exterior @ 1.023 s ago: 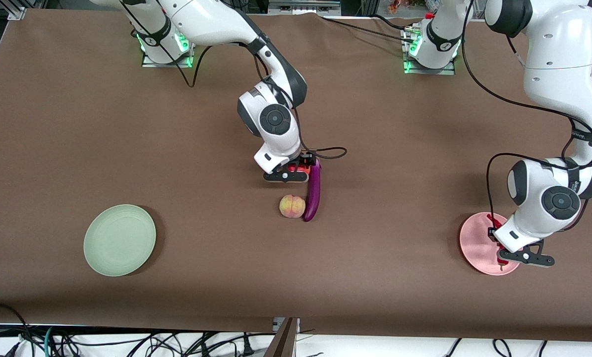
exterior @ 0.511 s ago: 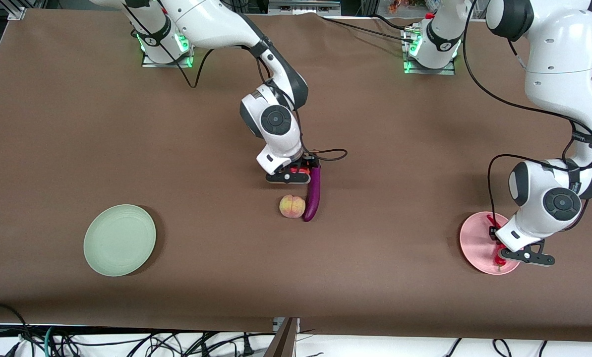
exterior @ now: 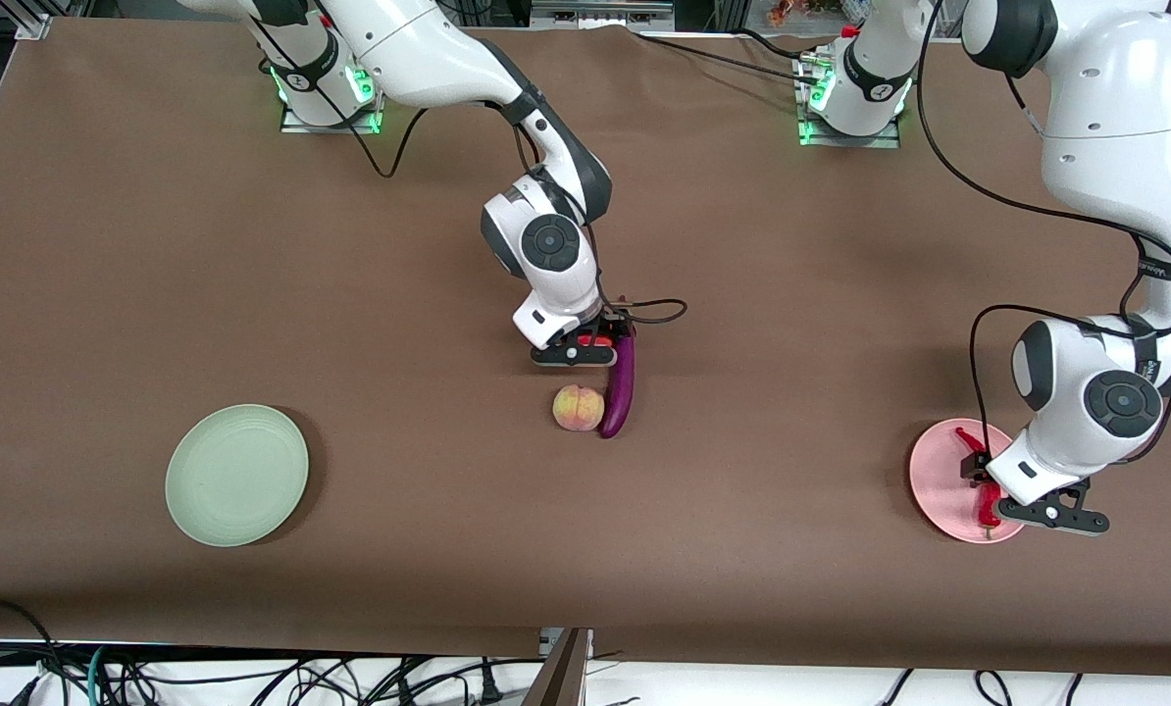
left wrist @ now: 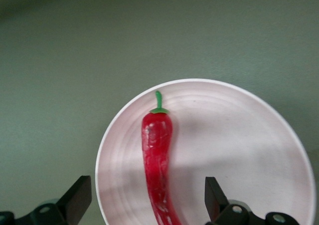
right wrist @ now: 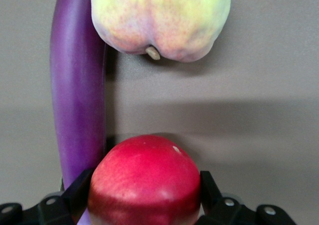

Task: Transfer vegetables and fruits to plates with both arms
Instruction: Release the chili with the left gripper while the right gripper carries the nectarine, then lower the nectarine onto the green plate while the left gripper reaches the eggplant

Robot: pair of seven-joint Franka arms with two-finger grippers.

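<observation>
Red curved chili pepper (left wrist: 158, 170) lies on the pale pink round plate (left wrist: 249, 150) at the left arm's end of the bench (exterior: 105, 245), left gripper (left wrist: 147, 205) spread wide over it. Right gripper (right wrist: 144, 195) hugs the round red apple (right wrist: 144, 180), touching the long glossy purple eggplant (right wrist: 77, 95), pale yellow-pink peach (right wrist: 162, 18) nearby. Pale green plate (exterior: 236, 475) sits apart.

Eggplant (exterior: 621, 386) & peach (exterior: 578, 408) crowd apple (right wrist: 144, 180); green plate (exterior: 236, 475) approach open.
</observation>
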